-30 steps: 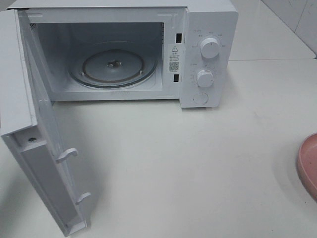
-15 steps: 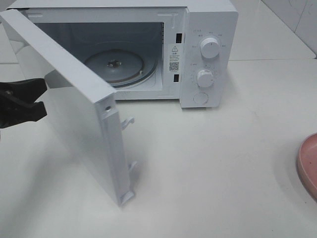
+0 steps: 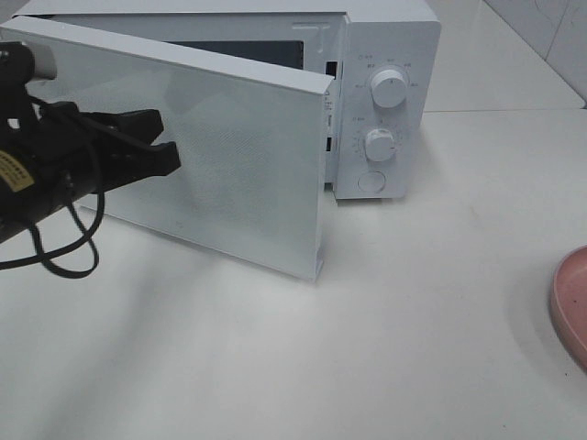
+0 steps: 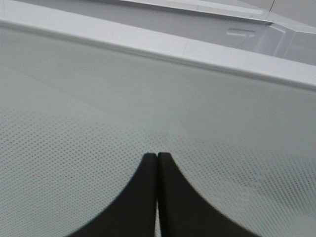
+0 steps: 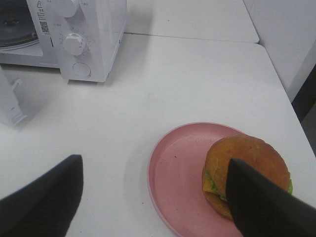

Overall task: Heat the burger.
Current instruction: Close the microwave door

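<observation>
The burger (image 5: 247, 170), with its golden-brown bun and a bit of green and yellow at the side, sits on the pink plate (image 5: 182, 173); it shows only in the right wrist view. My right gripper (image 5: 155, 202) hangs open above the plate's near side, one finger (image 5: 44, 197) over bare table and the other finger (image 5: 266, 207) in front of the burger. The white microwave (image 3: 385, 101) stands at the back with its door (image 3: 229, 156) swung most of the way shut. My left gripper (image 3: 168, 142) is shut, its tips (image 4: 157, 158) against the door's dotted window.
Only an edge of the pink plate (image 3: 570, 307) shows at the far right of the overhead view. Two knobs (image 3: 389, 90) and a button are on the microwave's right panel. A black cable loops below the left arm (image 3: 55, 174). A wall rises behind the table.
The microwave door swung from wide open to nearly shut. My left gripper came in from the left and moved right along the door's outer face. The right side is unchanged.
</observation>
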`<state>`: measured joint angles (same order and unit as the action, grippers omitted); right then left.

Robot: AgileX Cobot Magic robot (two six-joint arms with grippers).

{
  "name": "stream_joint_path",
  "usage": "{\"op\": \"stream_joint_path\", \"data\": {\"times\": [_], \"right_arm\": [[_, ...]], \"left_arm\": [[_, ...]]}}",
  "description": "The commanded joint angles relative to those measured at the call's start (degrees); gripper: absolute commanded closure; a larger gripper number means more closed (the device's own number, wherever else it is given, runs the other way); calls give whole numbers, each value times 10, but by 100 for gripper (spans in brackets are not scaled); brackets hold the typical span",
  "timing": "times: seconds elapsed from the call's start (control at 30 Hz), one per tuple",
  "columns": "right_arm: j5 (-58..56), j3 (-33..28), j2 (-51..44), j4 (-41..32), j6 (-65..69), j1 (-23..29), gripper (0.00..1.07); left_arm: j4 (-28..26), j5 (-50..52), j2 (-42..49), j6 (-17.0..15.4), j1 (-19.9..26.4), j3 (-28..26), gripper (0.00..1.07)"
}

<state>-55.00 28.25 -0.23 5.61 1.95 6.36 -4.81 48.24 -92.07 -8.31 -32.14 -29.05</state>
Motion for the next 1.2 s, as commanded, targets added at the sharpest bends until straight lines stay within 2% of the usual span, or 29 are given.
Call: {"op": "stream_joint_path", "data": {"times": [0.03, 0.07, 0.1, 0.17, 0.2, 0.23, 0.27, 0.3, 0.33, 0.37, 0.43, 0.57, 0.63, 0.73, 0.9, 1.0, 1.07, 1.1, 1.17, 1.2], "right_arm": [[0, 0, -14, -1, 0, -4, 33], [0, 0, -14, -1, 0, -4, 33], [0, 0, -14, -1, 0, -4, 33], [0, 0, -14, -1, 0, -4, 33], [0, 0, -14, -1, 0, -4, 33], [0, 0, -14, -1, 0, -4, 33], [0, 0, -14, -1, 0, -4, 33], [0, 0, -14, -1, 0, -4, 33], [0, 0, -14, -1, 0, -4, 33], [0, 0, -14, -1, 0, -4, 33], [0, 0, -14, -1, 0, -4, 33], [0, 0, -14, -1, 0, -4, 33], [0, 0, -14, -1, 0, -4, 33], [0, 0, -14, -1, 0, -4, 33], [0, 0, -14, -1, 0, -4, 33], [0, 0, -14, -1, 0, -4, 33], [0, 0, -14, -1, -1, -4, 33], [0, 0, -14, -1, -1, -4, 33], [0, 0, -14, -1, -1, -4, 33], [0, 0, -14, -1, -1, -4, 33]], "left_arm": [[-52, -19, -13, 25, -22, -28, 107], [-84, -30, -26, 47, -37, -46, 107], [-84, -30, -26, 47, -37, -46, 107], [-133, -41, -44, 83, -60, -77, 107], [-133, -41, -44, 83, -60, -77, 107], [-168, -41, -58, 107, -74, -101, 107], [-181, -41, -66, 120, -82, -111, 107], [-181, -41, -66, 120, -82, -111, 107], [-210, -41, -84, 144, -93, -135, 107], [-210, -41, -84, 144, -93, -135, 107], [-248, -41, -107, 167, -108, -168, 107], [-270, -42, -131, 191, -117, -200, 107], [-295, -48, -161, 214, -124, -246, 107], [-300, -51, -166, 216, -124, -254, 107], [-321, -57, -206, 239, -126, -321, 107], [-321, -61, -210, 244, -126, -327, 107], [-342, -60, -226, 277, -126, -355, 107], [-342, -60, -226, 277, -126, -355, 107], [-385, -61, -238, 311, -126, -374, 107], [-385, -61, -238, 311, -126, -374, 107]]}}
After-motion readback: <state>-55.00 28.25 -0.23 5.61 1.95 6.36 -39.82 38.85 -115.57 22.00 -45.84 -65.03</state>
